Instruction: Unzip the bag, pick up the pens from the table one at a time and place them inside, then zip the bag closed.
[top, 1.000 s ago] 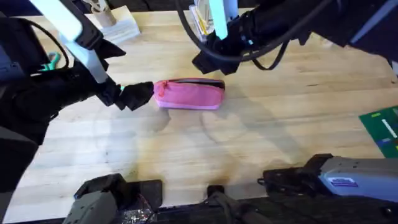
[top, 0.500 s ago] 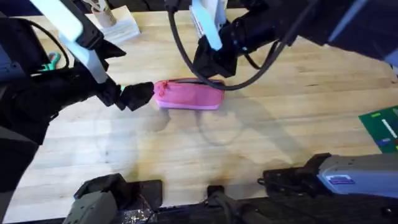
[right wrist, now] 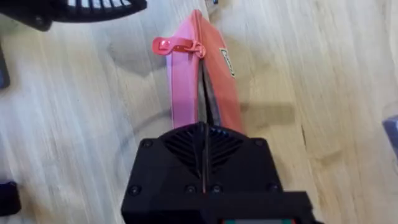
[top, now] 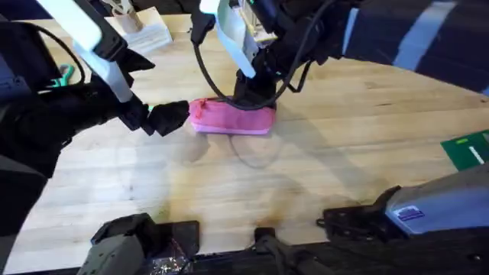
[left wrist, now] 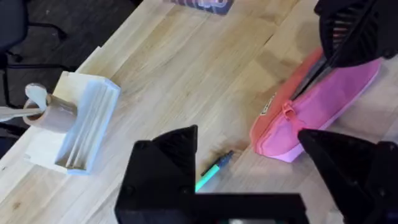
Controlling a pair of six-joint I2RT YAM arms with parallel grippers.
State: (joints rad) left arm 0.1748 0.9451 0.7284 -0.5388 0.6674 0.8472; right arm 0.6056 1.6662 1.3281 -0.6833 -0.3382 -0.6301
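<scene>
My right gripper (top: 256, 98) is down on the far end of the long, soft pink fabric pouch (top: 231, 117), which lies on its side on the light wooden plank tabletop (top: 344, 145), a little left of the middle. From my right wrist I look straight along the pouch (right wrist: 202, 81): its zipper line runs away from me as a dark seam, slightly parted near me, and a pink pull tab (right wrist: 177, 45) sticks out sideways at the far end. My right fingers are pressed together with no gap between them, right over the zipper seam, though I cannot tell whether they have anything pinched. My left gripper (top: 164, 118) sits at the pouch's other end, just beside it, its two black fingers (left wrist: 168, 165) spread wide apart and holding nothing. Between those fingers, on the bare wood, lies a thin mint-green pen with a dark tip (left wrist: 214, 171), close to the pouch's near end (left wrist: 280, 134) but not touching it.
</scene>
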